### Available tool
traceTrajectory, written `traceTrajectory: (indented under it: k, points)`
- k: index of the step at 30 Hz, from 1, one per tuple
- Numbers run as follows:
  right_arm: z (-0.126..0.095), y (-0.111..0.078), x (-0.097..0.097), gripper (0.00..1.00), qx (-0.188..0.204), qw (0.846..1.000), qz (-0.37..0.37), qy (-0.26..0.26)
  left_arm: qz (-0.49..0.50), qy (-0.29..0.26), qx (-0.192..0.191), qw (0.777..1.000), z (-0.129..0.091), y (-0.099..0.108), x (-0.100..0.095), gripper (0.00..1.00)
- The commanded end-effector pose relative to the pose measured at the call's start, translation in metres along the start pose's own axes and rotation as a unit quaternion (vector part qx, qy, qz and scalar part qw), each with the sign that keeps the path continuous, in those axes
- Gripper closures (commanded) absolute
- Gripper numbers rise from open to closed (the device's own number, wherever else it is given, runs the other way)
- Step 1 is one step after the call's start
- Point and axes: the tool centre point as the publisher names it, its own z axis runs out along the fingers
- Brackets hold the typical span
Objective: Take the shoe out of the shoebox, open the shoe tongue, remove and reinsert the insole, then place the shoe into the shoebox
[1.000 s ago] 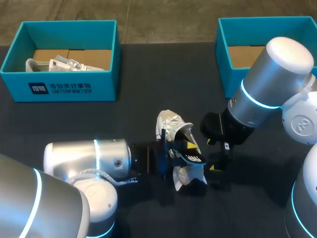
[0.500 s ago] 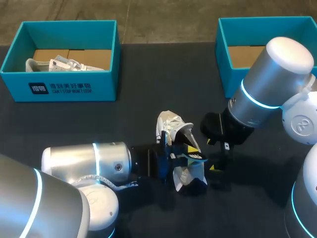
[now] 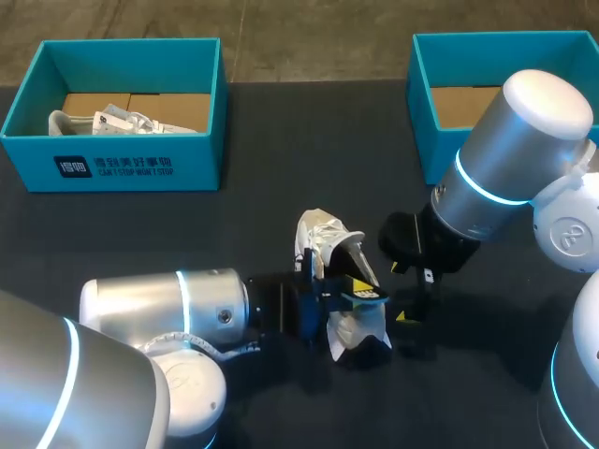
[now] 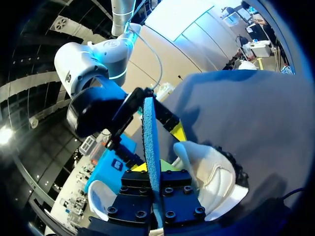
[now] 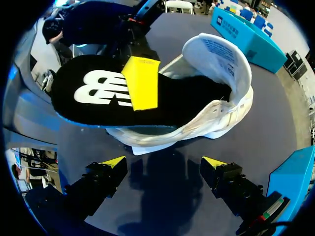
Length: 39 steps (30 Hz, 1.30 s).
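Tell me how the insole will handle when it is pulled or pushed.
Likely light and bendy: the insole shows as a thin edge in the left pincer. It juts flat beyond the shoe, so probably springy, not limp.

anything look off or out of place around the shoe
Only the black insole: it juts halfway out of the white shoe, one end inside, pinched by the left gripper. That fits the task; nothing looks spilled or damaged.

Matt black insole (image 5: 88,110), smooth white shoe (image 5: 216,118), glossy metallic right arm (image 3: 524,140).
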Motion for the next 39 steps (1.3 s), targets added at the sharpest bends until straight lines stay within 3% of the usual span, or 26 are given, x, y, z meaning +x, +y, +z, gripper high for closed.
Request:
traceTrajectory:
  k: [1, 7, 15, 16, 18, 19, 33, 38, 39]
  points:
    - [0.001, 0.000, 0.001, 0.00, 0.001, 1.000, 0.000, -0.001, 0.005, -0.002, -0.013, 1.000, 0.010, 0.011, 0.001, 1.00]
    - [0.001, 0.000, 0.001, 0.00, 0.001, 1.000, 0.000, -0.001, 0.003, -0.008, -0.042, 0.999, 0.013, 0.030, -0.002, 1.00]
    - [0.001, 0.000, 0.001, 0.00, 0.001, 1.000, 0.000, -0.001, -0.003, -0.007, -0.036, 0.999, 0.007, 0.027, -0.004, 1.00]
    - [0.001, 0.000, 0.001, 0.00, 0.001, 1.000, 0.000, -0.001, -0.004, -0.007, -0.035, 0.999, 0.006, 0.026, -0.004, 0.97]
    - [0.001, 0.000, 0.001, 0.00, 0.001, 1.000, 0.000, -0.001, -0.002, -0.005, -0.036, 0.999, 0.003, 0.021, -0.005, 0.76]
    - [0.001, 0.000, 0.001, 0.00, 0.001, 1.000, 0.000, -0.001, -0.002, -0.005, -0.036, 0.999, 0.002, 0.019, -0.005, 0.72]
    - [0.001, 0.000, 0.001, 0.00, 0.001, 1.000, 0.000, -0.001, -0.006, -0.001, -0.025, 1.000, -0.013, 0.003, -0.005, 0.76]
    - [0.001, 0.000, 0.001, 0.00, 0.001, 1.000, 0.000, -0.001, -0.005, 0.001, -0.020, 1.000, -0.011, 0.000, -0.006, 1.00]
    - [0.001, 0.000, 0.001, 0.00, 0.001, 1.000, 0.000, -0.001, -0.005, 0.005, -0.017, 1.000, -0.009, 0.000, -0.005, 1.00]
